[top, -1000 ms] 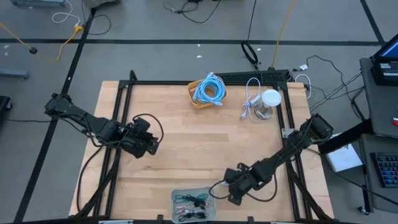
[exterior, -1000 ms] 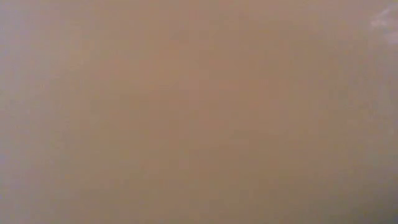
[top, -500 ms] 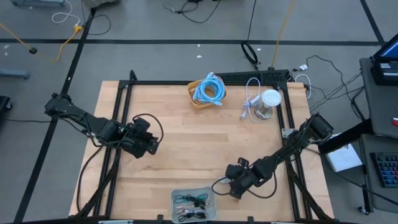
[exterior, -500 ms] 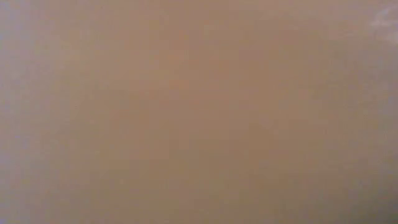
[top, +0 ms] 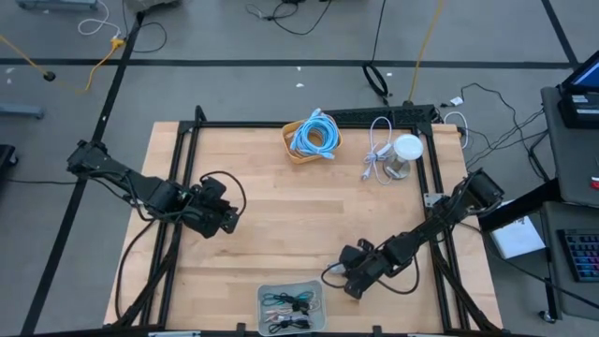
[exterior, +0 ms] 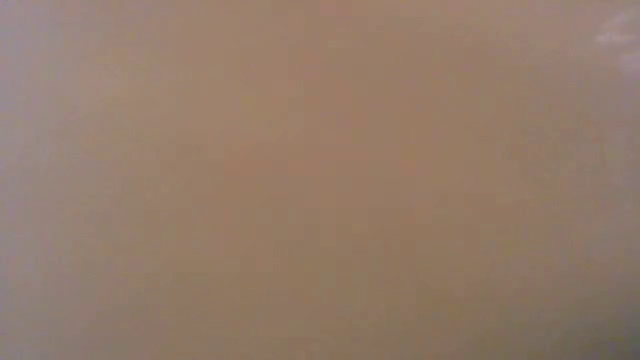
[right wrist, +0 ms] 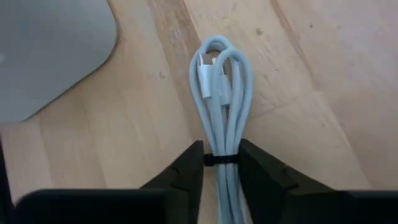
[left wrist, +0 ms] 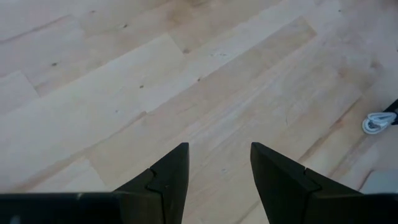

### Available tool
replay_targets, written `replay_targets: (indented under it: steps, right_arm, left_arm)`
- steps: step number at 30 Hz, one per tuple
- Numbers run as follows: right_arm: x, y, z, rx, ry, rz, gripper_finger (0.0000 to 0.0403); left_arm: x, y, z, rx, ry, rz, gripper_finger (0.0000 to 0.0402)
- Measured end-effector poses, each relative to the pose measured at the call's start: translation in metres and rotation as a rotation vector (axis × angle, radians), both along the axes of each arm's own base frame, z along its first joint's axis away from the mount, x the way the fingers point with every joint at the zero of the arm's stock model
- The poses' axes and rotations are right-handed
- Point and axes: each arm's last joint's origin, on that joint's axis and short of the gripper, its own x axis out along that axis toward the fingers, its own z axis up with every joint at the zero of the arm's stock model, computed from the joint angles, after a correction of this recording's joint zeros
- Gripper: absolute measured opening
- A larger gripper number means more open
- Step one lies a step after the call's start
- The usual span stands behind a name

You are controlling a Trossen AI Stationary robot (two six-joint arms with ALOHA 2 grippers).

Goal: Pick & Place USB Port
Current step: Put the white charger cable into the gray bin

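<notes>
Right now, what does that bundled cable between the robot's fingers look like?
The cable is pale blue-white, folded into long loops and cinched by a thin dark tie. A white plug end lies tucked near the top of the loops. It rests on the wooden table, and the right end effector has its fingers closed against it at the tie.

Wood under me, plastic in my claw

My matt dark fingers (right wrist: 186,171) pinch a smooth pale-blue cable (right wrist: 222,93); pale wooden table (right wrist: 323,81), grey matt tray (right wrist: 50,50).

I'm looking down on a pale wooden plank table (top: 281,201) framed by black rails. Sitting on it are a tan bowl of coiled blue cable (top: 312,139), a white round container (top: 406,150) (white cord beside it), a grey tray of dark cables (top: 290,304), and a bundled white cable (right wrist: 224,93).
</notes>
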Motion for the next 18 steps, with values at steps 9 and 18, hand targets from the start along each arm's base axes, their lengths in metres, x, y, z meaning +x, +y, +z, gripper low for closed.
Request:
replay_targets:
  steps: [9,18]
  right_arm:
    - [0.008,0.002,0.005,0.021,-0.061,-0.003,0.0041]
    - [0.045,-0.009,0.043,-0.101,-0.112,0.027,0.0047]
  left_arm:
    - [0.000,0.000,0.000,0.002,-0.001,0.001,0.0175]
    - [0.000,0.000,0.000,0.002,-0.006,0.011,0.0175]
